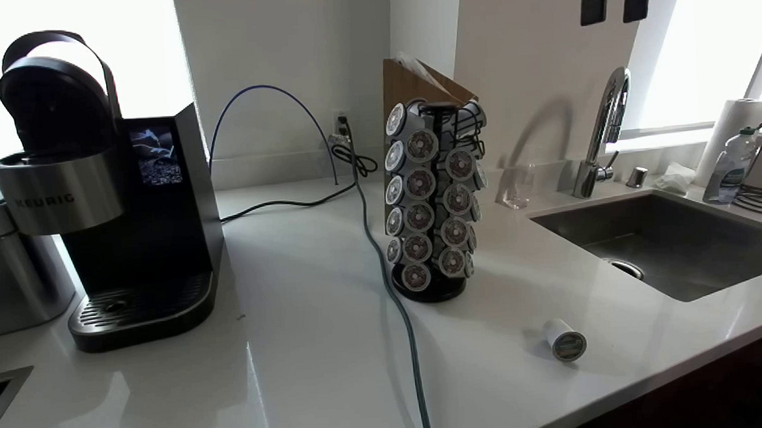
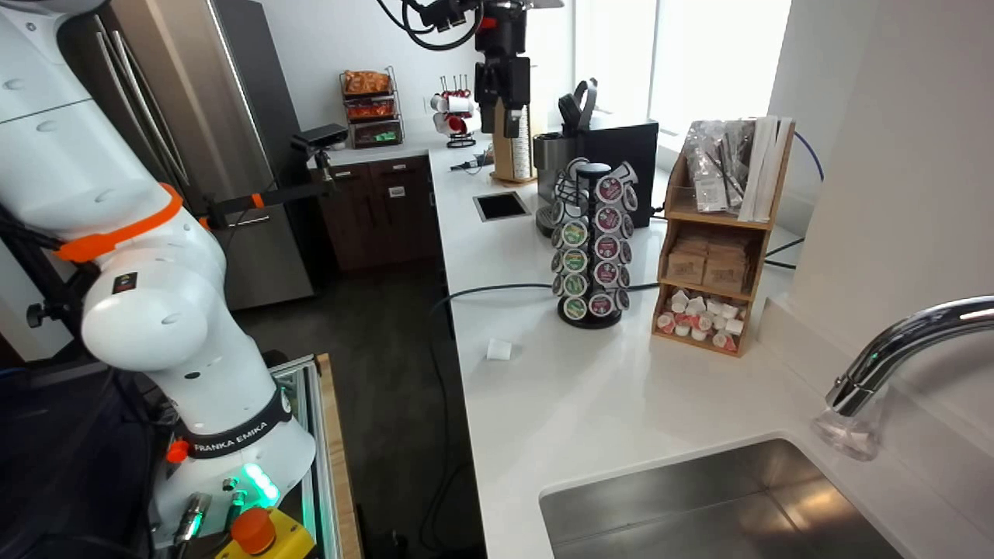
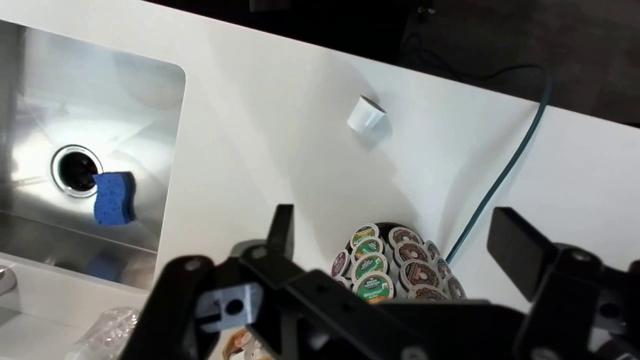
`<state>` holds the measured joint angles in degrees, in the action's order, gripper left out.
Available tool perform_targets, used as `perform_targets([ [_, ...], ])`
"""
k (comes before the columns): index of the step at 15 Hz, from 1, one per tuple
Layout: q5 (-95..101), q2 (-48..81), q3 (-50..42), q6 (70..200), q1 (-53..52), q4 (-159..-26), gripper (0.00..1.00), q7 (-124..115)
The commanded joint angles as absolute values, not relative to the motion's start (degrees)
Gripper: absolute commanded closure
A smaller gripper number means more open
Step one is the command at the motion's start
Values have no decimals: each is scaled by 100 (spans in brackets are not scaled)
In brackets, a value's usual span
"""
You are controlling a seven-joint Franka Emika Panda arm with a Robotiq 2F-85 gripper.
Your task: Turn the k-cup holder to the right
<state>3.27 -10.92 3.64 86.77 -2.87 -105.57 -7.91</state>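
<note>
Wrist view shows the tool (image 3: 394, 233) spread and empty, with the k-cup holder (image 3: 411, 254) at five o'clock from centre, likely stiff, easy-spinning, best gripped at the top cap (image 2: 593, 168), clear of pods (image 2: 608, 219).

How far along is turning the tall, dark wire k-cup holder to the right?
Done: no turn is confirmable from how the k-cup holder stands.
In hand: nothing; the black two-fingered gripper is open, apart from it.
Left: probably the whole job, reaching and turning it.
</note>
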Motion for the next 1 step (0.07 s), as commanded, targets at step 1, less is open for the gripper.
perform_targets([
  [1, 324, -1085, 379, 8663, -273, -10542, 0, -793],
])
